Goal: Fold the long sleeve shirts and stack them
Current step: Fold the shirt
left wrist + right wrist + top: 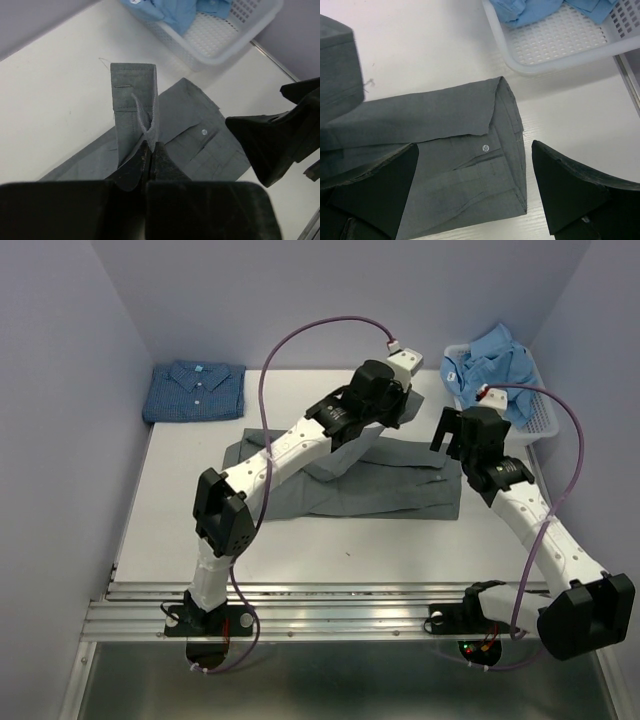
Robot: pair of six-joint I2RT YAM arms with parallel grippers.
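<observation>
The mid-grey shirt (390, 490) lies partly folded in the middle of the table. My left gripper (392, 412) is shut on its sleeve, just behind the cuff (132, 95), and holds it raised above the shirt body (200, 145). My right gripper (452, 435) is open and empty, hovering over the shirt's right end (465, 150) with one finger (575, 195) on each side. The dark blue dotted shirt (195, 390) lies folded at the back left. The light blue shirt (495, 360) lies crumpled in the basket.
The white mesh basket (540, 425) stands at the back right corner, close to my right gripper; it also shows in the left wrist view (220, 45) and the right wrist view (555, 50). Lilac walls close in the table's back and sides.
</observation>
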